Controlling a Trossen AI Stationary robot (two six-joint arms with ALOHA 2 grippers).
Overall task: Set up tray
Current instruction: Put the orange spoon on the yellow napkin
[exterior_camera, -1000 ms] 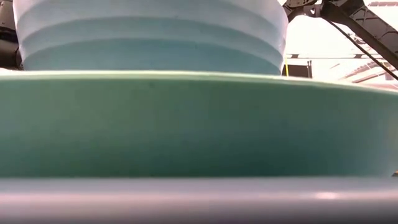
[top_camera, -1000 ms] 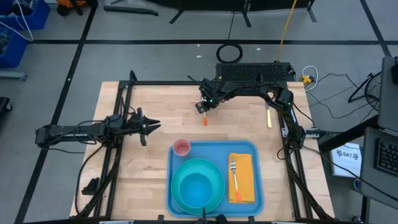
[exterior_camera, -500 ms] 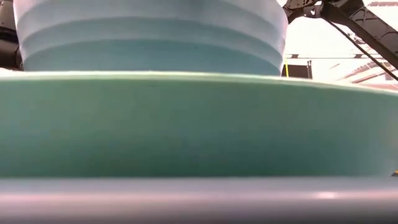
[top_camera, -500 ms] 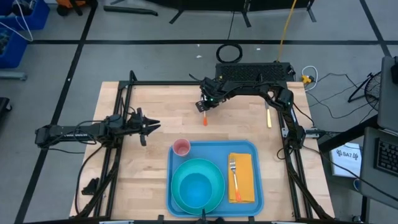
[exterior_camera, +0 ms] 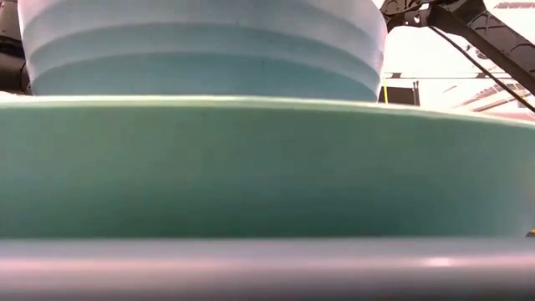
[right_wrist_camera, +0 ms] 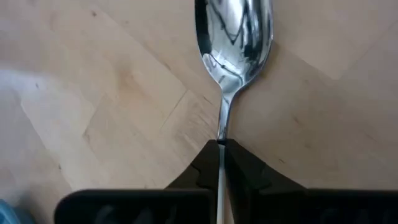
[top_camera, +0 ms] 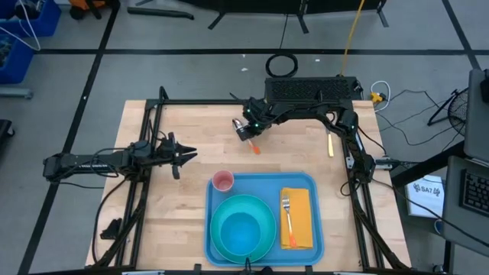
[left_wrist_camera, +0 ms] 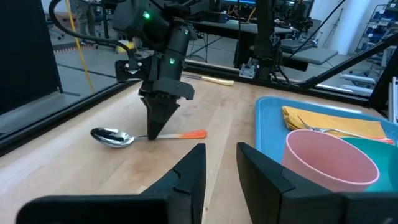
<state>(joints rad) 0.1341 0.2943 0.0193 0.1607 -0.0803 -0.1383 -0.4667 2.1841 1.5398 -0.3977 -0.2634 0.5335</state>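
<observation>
A spoon [left_wrist_camera: 143, 135] with a shiny metal bowl [right_wrist_camera: 234, 28] and an orange handle [top_camera: 254, 148] lies on the wooden table, far of the tray. My right gripper [top_camera: 247, 133] stands over it and is shut on it. The light-blue tray [top_camera: 306, 182] lies at the near edge. It carries a teal plate [top_camera: 263, 210] with a blue bowl [top_camera: 241, 231], a pink cup [top_camera: 223, 181], and an orange napkin [top_camera: 299, 221] with a fork [top_camera: 287, 214]. My left gripper [top_camera: 187, 155] waits open at the table's left side. My right gripper pinches the spoon's thin metal neck [right_wrist_camera: 222, 132] between its two fingertips, just behind the bowl. The fingers [left_wrist_camera: 159, 118] come from above, slanting down. The spoon lies flat on the table, with its orange handle [left_wrist_camera: 188, 134] sticking out on the other side.
A piece of cutlery with a yellow handle [top_camera: 330, 143] lies on the table near the far right. In the low view the plate [exterior_camera: 267, 167] and bowl [exterior_camera: 201, 50] fill the picture. Bare wood lies between the spoon and the tray.
My right gripper has shut on the spoon's neck and sunk a little over it. The spoon has swung slightly on the table, so its orange handle now lies slanted.
</observation>
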